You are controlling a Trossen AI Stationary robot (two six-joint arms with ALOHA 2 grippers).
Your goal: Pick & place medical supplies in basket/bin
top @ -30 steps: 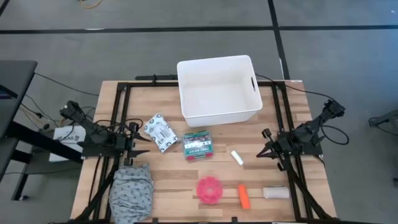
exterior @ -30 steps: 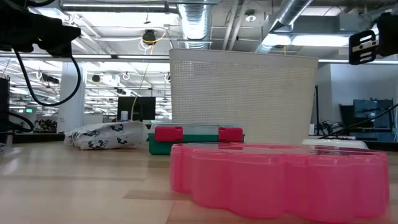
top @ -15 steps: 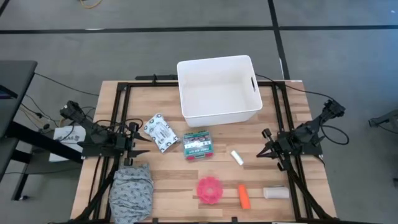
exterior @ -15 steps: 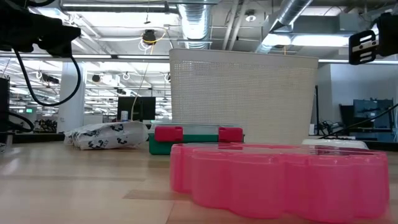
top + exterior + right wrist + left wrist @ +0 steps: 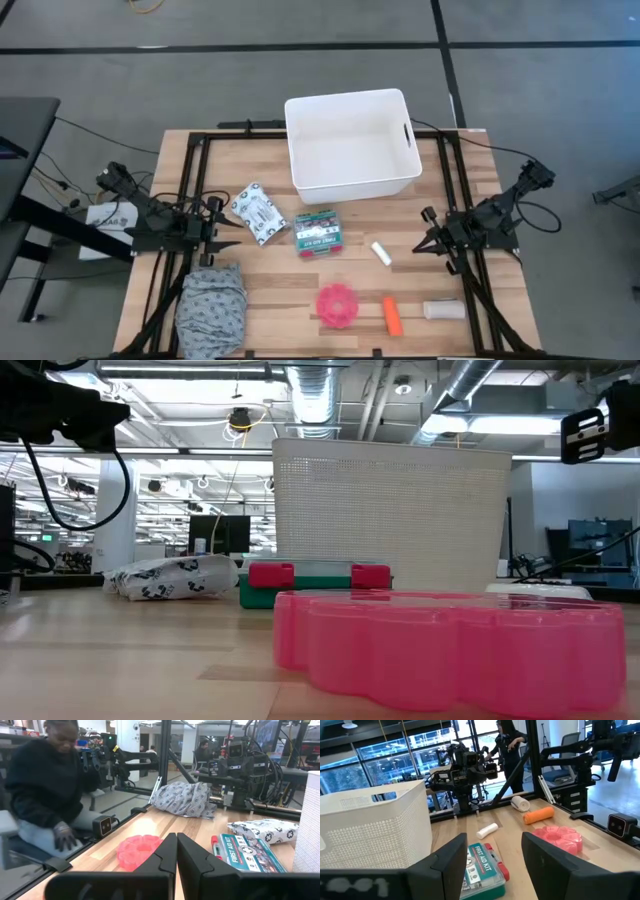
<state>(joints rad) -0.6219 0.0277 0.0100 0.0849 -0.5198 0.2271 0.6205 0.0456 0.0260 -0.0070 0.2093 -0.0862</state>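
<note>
The white tub point(image 5: 350, 142) stands at the table's far middle. In front of it lie the white printed packet point(image 5: 259, 213), the green-and-red box point(image 5: 317, 232) and the tiny white cylinder point(image 5: 381, 252). The pink disc point(image 5: 338, 305), orange tube point(image 5: 391, 315) and beige roll point(image 5: 443, 311) lie by the near edge. My left gripper point(image 5: 232, 236) waits open at the table's left, pointing toward the packet and touching nothing. My right gripper point(image 5: 418, 247) waits shut at the right, beside the cylinder and apart from it.
A grey patterned cloth bundle point(image 5: 212, 308) lies at the near left corner. Black frame rails run along both sides of the table. A person point(image 5: 45, 785) in dark clothes sits beyond the table's near edge. Bare wood shows between the items in the middle.
</note>
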